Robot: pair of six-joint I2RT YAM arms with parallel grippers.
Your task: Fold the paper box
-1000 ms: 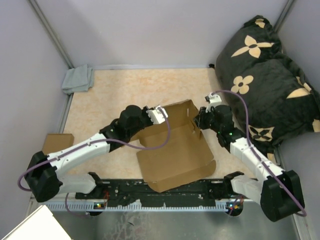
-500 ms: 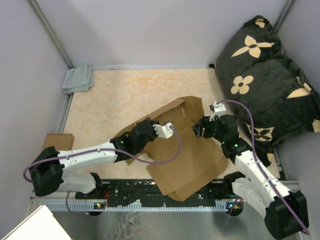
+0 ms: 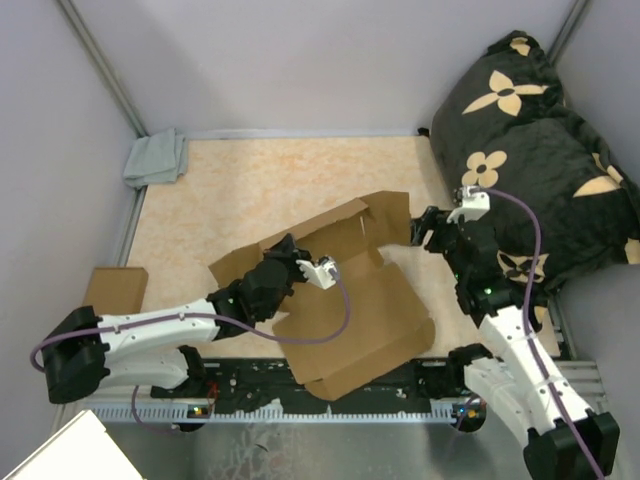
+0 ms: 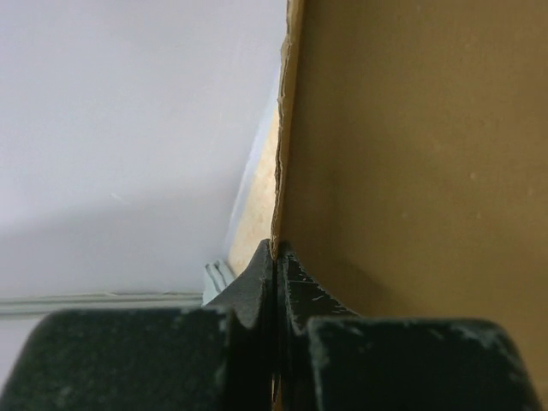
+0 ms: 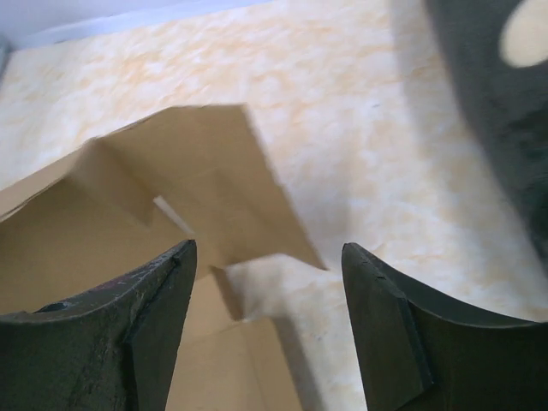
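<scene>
Right tool (image 3: 431, 228) withdrawn, jaws apart — left tool (image 4: 276, 253) clamped on one paper box (image 3: 375, 322) edge.

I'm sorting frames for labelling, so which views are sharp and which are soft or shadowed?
Top external: sharp and evenly lit, with only soft shadows around the plain brown cardboard paper box. Left wrist: the dark left fingers are underexposed, cardboard edge slightly soft. Right wrist: the box's flap edges are smeared, and the black right fingers lack detail.

The paper box (image 3: 380, 325) is matt brown cardboard.
</scene>
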